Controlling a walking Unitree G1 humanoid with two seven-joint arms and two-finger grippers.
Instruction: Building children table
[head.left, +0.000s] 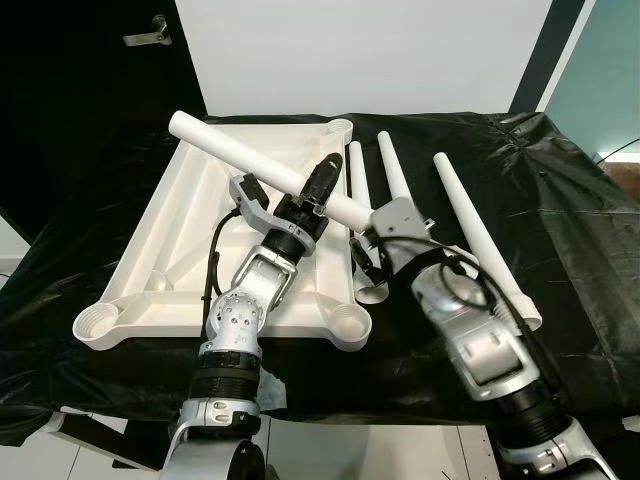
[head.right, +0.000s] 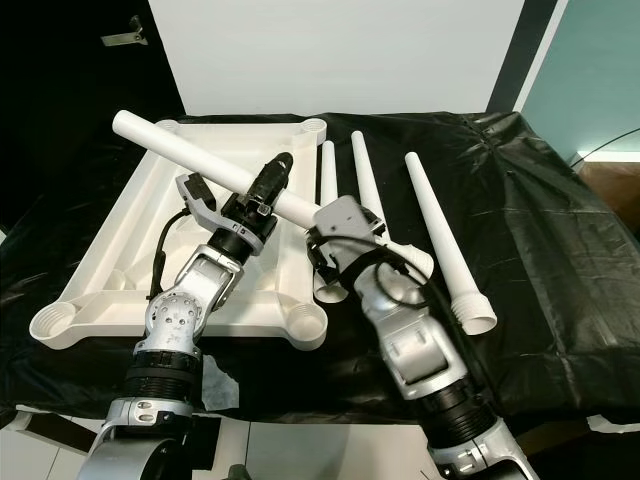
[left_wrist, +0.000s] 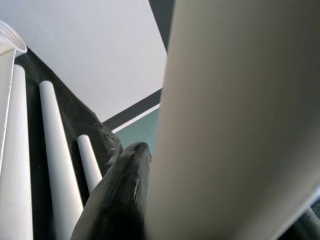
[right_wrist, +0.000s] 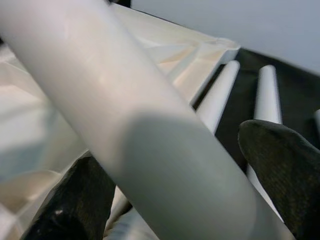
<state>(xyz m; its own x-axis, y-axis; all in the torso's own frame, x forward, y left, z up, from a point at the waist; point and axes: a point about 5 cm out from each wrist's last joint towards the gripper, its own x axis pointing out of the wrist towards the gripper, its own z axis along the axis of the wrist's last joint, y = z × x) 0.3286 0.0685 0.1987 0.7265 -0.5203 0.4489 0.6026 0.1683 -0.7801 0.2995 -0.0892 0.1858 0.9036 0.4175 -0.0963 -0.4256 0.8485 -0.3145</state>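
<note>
Your two silver arms rise from the bottom of the frame and meet on one white table leg (head.left: 262, 165), held slanting across the middle toward the upper left. Left gripper (head.left: 318, 190) is closed around its midsection; the right gripper (head.left: 372, 232) straddles the thick end, though you can't tell whether it actually pinches. That two-handed hold likely steadies the leg for aiming at a corner socket (head.left: 100, 322) of the upturned tabletop (head.left: 190, 210) beneath. Three spare legs (head.left: 470, 225) wait right of centre on the black cloth (head.left: 560, 200).
</note>
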